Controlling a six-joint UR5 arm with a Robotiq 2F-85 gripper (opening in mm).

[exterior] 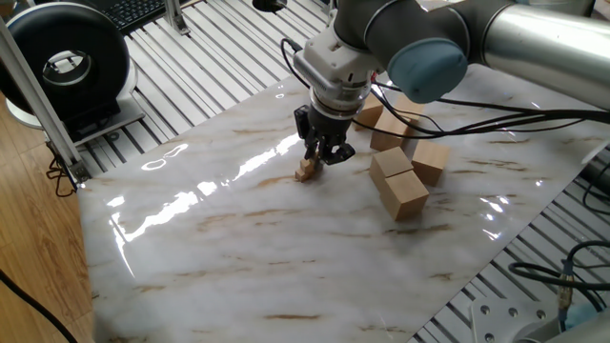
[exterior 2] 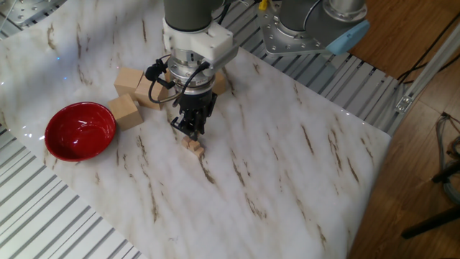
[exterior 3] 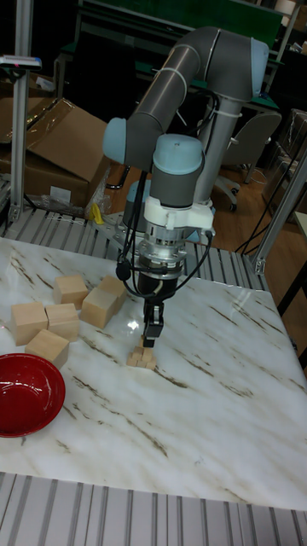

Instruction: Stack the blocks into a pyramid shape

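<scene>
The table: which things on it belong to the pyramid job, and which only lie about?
Part of the job:
- small pile of tiny cubes
- gripper, just above the pile

Just lying about:
- big wooden blocks, in a group to one side
- red bowl, beside that group

Tiny tan blocks (exterior 3: 141, 357) piled in small stepped pyramid shape (exterior 2: 192, 145) on marble tabletop.

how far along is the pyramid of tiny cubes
Nearly done, it seems: a small stepped pile of tiny cubes stands on the marble table. The gripper hangs just above its top; whether its fingers hold anything is unclear. What remains looks like backing away.
</scene>
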